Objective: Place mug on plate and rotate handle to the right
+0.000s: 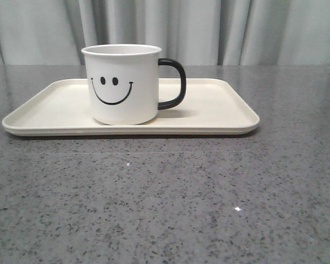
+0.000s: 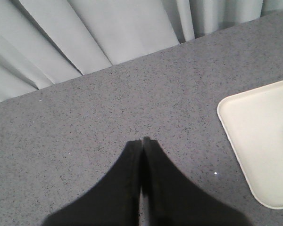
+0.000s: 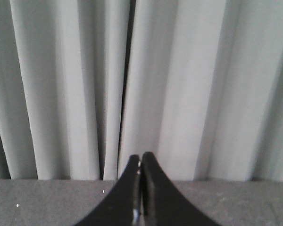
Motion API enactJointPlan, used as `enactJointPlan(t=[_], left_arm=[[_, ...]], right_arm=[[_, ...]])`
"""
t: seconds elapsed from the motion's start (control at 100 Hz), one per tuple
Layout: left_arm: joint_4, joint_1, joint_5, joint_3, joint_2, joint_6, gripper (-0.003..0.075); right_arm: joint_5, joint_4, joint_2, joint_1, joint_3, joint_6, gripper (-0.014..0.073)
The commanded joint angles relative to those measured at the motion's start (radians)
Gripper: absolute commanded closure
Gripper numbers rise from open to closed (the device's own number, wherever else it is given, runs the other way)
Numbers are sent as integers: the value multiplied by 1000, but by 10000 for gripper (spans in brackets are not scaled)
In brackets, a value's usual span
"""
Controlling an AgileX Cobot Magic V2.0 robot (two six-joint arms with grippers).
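On the plate (image 1: 220, 110), left of centre, the mug (image 1: 121, 82), handle (image 1: 176, 82) rightward

I see a grey speckled stone-look tabletop (image 1: 170, 203) filling my front view up to the curtain line. Lying flat on it, at about 11 o'clock from the view's centre, is the cream rectangular plate (image 1: 220, 107). My left wrist view catches two rounded corners of that plate (image 2: 254, 136) on the same surface

A staged test bench, probably a lab. A speckled grey stone-look tabletop (image 1: 165, 209) stands before plain pale curtains (image 1: 209, 27) closing off the background.
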Motion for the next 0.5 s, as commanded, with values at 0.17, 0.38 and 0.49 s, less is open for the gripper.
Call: enactJointPlan(t=[0.17,0.38,0.49], left_arm=[[-45,5,-161,166,-125,-10,740],[-70,5,-289,439,-261,-10,740],[-102,5,-365,556,-323,-10,740]], right_arm=[[-201,14,-232,-1,360,9,660],[-218,7,-324,-1,541,9,660],[-141,7,-334,-1,579,9,660]])
